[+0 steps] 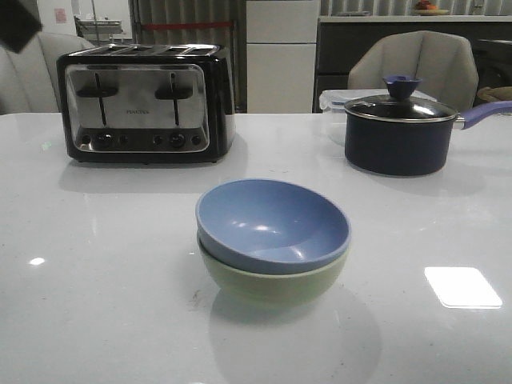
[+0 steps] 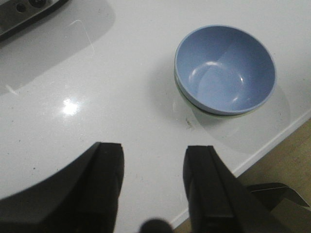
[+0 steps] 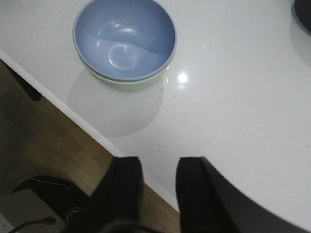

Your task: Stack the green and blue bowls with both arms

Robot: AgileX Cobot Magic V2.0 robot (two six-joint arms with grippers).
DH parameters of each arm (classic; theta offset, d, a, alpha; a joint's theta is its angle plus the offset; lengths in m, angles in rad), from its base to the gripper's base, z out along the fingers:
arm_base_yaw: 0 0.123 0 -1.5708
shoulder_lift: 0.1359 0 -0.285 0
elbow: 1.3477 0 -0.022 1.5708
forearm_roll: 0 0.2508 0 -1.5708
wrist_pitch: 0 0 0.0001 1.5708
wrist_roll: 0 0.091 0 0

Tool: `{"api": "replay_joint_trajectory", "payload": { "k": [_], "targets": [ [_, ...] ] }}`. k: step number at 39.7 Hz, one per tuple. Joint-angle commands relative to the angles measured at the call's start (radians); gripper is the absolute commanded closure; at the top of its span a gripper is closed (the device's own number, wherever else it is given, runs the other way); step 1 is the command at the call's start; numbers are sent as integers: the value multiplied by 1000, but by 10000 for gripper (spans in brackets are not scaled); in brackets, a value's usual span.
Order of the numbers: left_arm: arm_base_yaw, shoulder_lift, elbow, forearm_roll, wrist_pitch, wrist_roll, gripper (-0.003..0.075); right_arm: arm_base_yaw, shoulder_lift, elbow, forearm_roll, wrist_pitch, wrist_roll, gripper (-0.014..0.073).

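The blue bowl (image 1: 272, 224) sits nested inside the green bowl (image 1: 272, 284) at the middle of the white table, both upright. The stack also shows in the left wrist view, blue bowl (image 2: 224, 68) over a thin rim of green bowl (image 2: 228, 115), and in the right wrist view, blue bowl (image 3: 124, 38) over green bowl (image 3: 127, 83). My left gripper (image 2: 153, 160) is open and empty, well away from the stack over the table's front part. My right gripper (image 3: 159, 167) is open and empty, over the table's front edge. Only a blurred part of my left gripper shows in the front view, at the top left.
A black and chrome toaster (image 1: 144, 102) stands at the back left. A dark lidded saucepan (image 1: 398, 132) with a blue handle stands at the back right, with a clear container (image 1: 332, 102) behind it. The table's front edge (image 3: 63, 109) and the floor below show in the wrist views.
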Motion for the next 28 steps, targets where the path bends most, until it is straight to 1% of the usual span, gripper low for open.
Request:
{"api": "replay_joint_trajectory", "payload": {
  "k": [1,14,28],
  "targets": [
    [-5,-122,44,0,-92,1,360,0,-1,-27,6,-63,-10,265],
    [-5,-410,230,0,-103,1,360,0,-1,-27,6,-63,-10,265],
    [-5,-437,281,0,-105,-1,365,0,-1,-27,5,-62,-10,270]
  ]
}}
